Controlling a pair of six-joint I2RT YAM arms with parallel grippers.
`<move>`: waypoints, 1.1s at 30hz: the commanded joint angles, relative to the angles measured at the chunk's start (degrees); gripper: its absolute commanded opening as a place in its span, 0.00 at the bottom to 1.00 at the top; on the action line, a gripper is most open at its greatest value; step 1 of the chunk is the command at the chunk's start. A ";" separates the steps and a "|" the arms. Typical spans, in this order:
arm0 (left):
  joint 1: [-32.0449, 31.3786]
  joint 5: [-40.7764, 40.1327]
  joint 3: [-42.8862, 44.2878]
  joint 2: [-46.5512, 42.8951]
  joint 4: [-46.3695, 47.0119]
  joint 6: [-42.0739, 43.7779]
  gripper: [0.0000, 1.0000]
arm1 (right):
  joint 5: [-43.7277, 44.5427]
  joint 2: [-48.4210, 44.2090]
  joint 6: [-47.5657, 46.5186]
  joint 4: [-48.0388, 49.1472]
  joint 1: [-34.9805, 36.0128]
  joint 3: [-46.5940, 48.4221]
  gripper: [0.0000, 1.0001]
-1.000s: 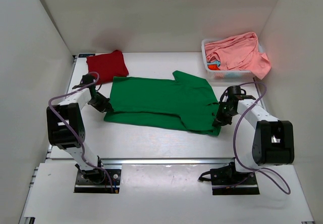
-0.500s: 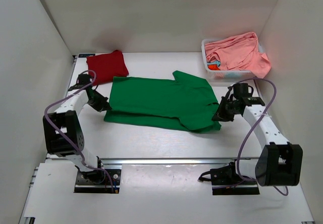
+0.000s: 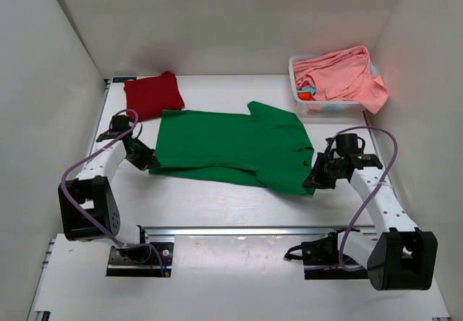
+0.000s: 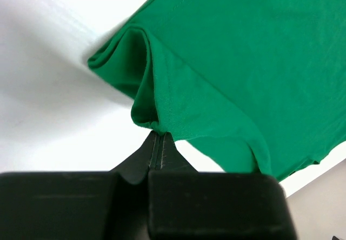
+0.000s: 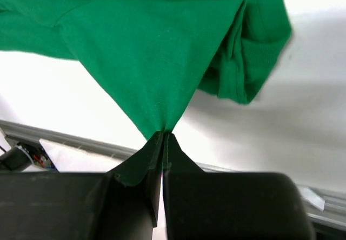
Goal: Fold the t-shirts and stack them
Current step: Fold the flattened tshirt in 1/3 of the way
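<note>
The bright green t-shirt [image 3: 231,147] lies spread across the middle of the table, folded lengthwise. My left gripper [image 3: 147,161] is shut on its near left edge; the left wrist view shows the jaws pinching a fold of green cloth [image 4: 162,105]. My right gripper [image 3: 312,180] is shut on its near right corner; the right wrist view shows green cloth [image 5: 157,61] pulled to a point between the jaws. The dark red t-shirt [image 3: 153,95] lies folded at the back left. The salmon pink t-shirt [image 3: 340,75] is heaped over the basket.
A white plastic lattice basket [image 3: 325,107] stands at the back right under the pink shirt, with something orange and blue inside. White walls close in the table on three sides. A metal rail [image 3: 239,230] runs along the near edge.
Both grippers have moved toward the near edge, pulling the green shirt's near edge with them. The right arm has swung out to the right.
</note>
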 commanded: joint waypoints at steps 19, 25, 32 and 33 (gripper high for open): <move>2.59 -4.86 -3.44 -19.36 -14.18 0.87 0.00 | -6.63 -16.86 -0.89 -18.24 1.20 8.32 0.00; 3.13 -4.68 -4.76 -23.06 -18.04 -0.18 0.00 | -9.52 -17.04 -0.27 -21.94 3.57 9.82 0.00; 2.07 -3.98 -8.97 -25.25 -21.92 0.08 0.00 | -11.46 -15.29 -2.99 -25.98 3.49 11.57 0.00; 1.89 -4.41 -9.94 -25.26 -22.10 0.08 0.00 | -11.64 -15.46 -3.78 -26.25 3.05 11.66 0.00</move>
